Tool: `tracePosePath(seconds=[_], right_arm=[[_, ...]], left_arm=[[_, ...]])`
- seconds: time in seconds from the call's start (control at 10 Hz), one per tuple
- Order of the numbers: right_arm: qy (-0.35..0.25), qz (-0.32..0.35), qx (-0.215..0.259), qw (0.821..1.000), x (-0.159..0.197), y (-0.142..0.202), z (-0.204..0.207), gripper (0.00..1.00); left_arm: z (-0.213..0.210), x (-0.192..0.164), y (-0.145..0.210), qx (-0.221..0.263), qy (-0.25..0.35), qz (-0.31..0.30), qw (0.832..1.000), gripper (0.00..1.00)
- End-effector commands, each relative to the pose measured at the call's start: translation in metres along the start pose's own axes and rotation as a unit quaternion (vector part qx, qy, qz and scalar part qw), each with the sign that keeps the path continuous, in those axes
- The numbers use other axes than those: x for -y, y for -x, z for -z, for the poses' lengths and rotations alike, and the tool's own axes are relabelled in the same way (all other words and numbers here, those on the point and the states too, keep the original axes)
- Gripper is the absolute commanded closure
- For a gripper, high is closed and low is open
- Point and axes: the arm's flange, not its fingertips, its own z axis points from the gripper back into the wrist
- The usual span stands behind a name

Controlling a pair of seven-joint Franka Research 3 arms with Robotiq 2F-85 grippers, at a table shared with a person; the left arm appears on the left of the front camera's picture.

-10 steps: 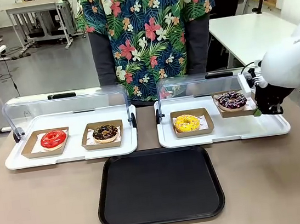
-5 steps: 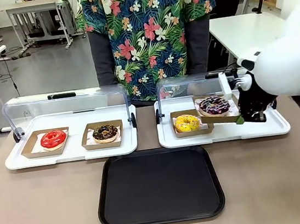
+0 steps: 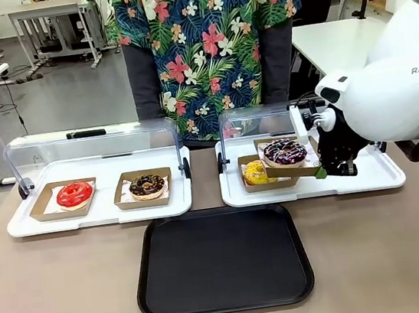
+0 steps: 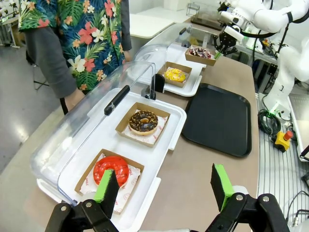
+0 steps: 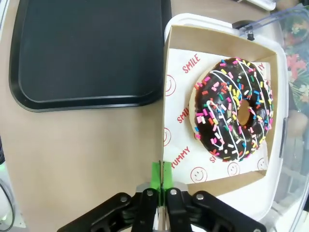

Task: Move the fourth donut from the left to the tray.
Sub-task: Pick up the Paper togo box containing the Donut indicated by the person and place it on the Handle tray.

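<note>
- I am carrying the fourth donut [image 3: 284, 151] in its cardboard holder [image 3: 292, 167] with the right pincer [image 3: 322, 172], lifted above the yellow donut [image 3: 255, 172] on the right-hand display tray [image 3: 378, 175].
- I am worrying about the grip: the pincer is pinching only the holder's thin edge, so the donut's weight is hanging off to one side, and the cardboard could bend or slide out of the pads.
- A sag would drop the holder's low corner onto the yellow donut, which I am passing right over.
- The raised clear lid [image 3: 256, 126] stands just behind the load, and a drift toward the person could catch it.
- The tray [image 3: 222, 261] is lying on the tabletop [image 3: 66, 299] nearer me, well apart from the load.
- In the right wrist view the green pads [image 5: 162, 175] are pressed together on the holder's rim, with almost no gap between them.
- The left pincer [image 4: 164, 186] is standing wide apart and holding nothing, hanging over the tabletop beside the left-hand display tray [image 4: 169, 145], near the red donut [image 4: 111, 169].
</note>
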Motion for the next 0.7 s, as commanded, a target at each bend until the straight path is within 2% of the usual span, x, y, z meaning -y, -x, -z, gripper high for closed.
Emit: tracePosePath(seconds=[0.0,0.1,0.2,0.4,0.6], right_arm=[[0.002,-0.001,-0.005,1.000,0.001,0.003,-0.001,0.98],[0.000,0.000,0.000,1.000,0.000,0.000,0.000,0.98],[0.026,-0.018,-0.029,0.999,-0.022,-0.016,0.011,0.98],[0.058,-0.018,-0.038,0.997,-0.076,-0.056,0.027,0.98],[0.063,-0.008,-0.033,0.997,-0.113,-0.080,0.037,0.98]], left_arm=[[-0.001,0.002,-0.001,0.000,0.005,0.005,1.000,0.00],[-0.001,0.002,-0.001,0.000,0.005,0.005,1.000,0.00],[-0.001,0.002,-0.001,0.000,0.005,0.005,1.000,0.00],[-0.001,0.002,-0.001,0.000,0.005,0.005,1.000,0.00],[-0.001,0.002,-0.001,0.000,0.005,0.005,1.000,0.00]])
